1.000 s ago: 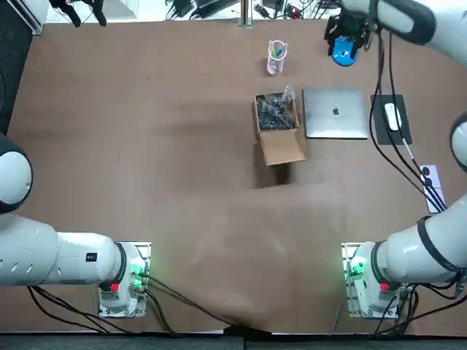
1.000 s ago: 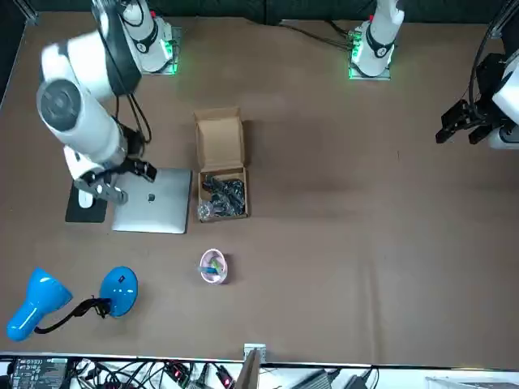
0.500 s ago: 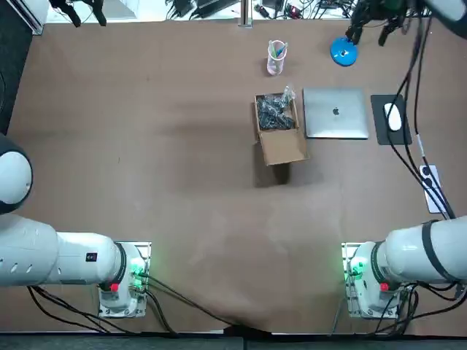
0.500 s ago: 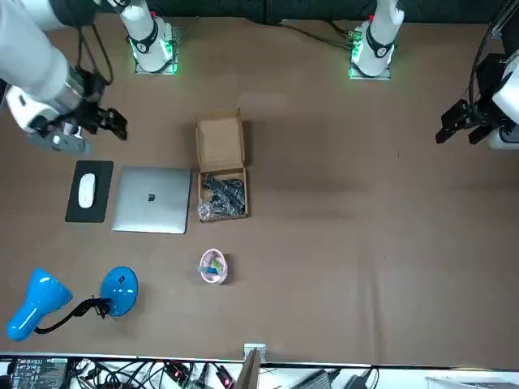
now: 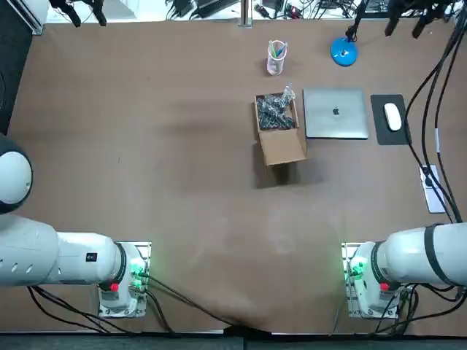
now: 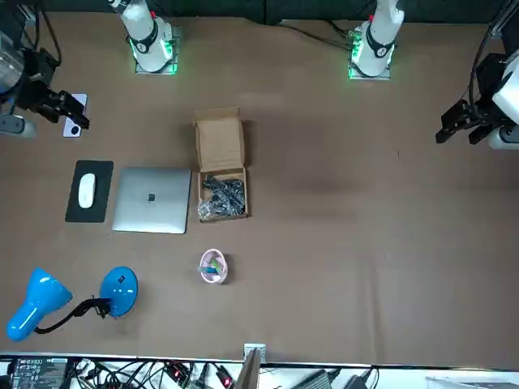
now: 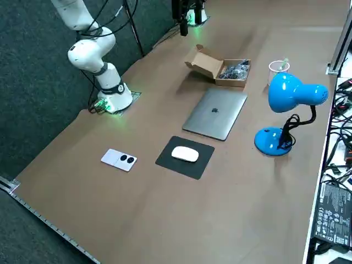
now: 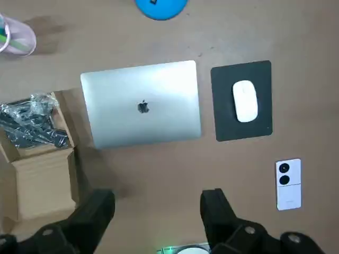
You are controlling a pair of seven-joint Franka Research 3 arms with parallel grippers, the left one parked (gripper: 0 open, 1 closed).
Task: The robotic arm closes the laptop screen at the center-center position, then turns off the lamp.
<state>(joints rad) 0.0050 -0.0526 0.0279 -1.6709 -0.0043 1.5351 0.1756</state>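
The laptop [image 5: 336,113] is lying shut, its silver lid flat, on the brown table [image 5: 146,146], a little right of the middle and toward the far side from me. The blue lamp [image 5: 344,51] is standing just beyond it near the far edge, its round base on the tabletop and its head bending over on a black neck; I cannot tell whether it is shining. Just to the laptop's left an open cardboard box [image 5: 278,128] is sitting, a bag of dark parts in its far half. Beyond the box a small pink cup [image 5: 276,57] is standing. To the laptop's right a white mouse [image 5: 392,117] is resting on a black mouse pad [image 5: 382,134], and nearer to me a small white device [image 8: 288,183] is lying flat. I am holding my right gripper [image 8: 158,197] high above the table's right part, looking down on the laptop, its fingers [image 8: 100,203] spread wide apart and gripping nothing, touching none of these things.
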